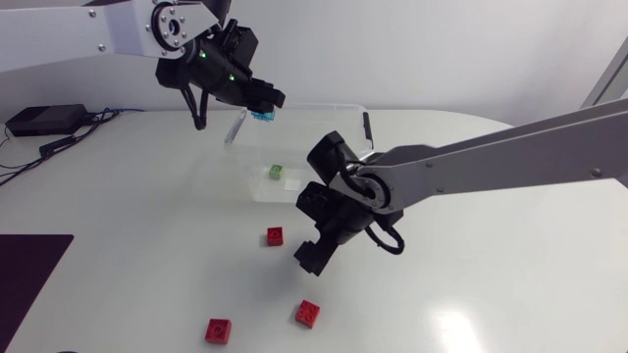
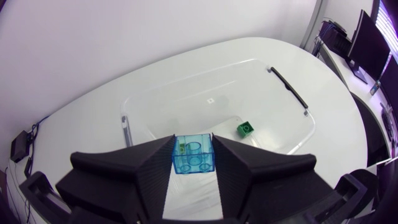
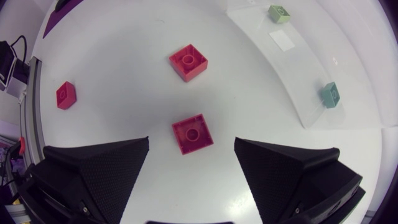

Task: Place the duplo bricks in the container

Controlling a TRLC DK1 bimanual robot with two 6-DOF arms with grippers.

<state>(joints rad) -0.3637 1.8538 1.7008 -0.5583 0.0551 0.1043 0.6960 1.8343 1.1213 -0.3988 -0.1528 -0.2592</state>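
While the left gripper (image 2: 194, 147) pinches a blue brick (image 2: 194, 157) above the container (image 2: 180, 106) rim, early release might bounce it outside; right gripper (image 3: 192, 140) spread wide

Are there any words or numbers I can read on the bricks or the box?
None can be read.
White sticker in the clear container: no print I can make out.
Blue brick in the left pincer, red brick, green brick: no letters or numbers visible.
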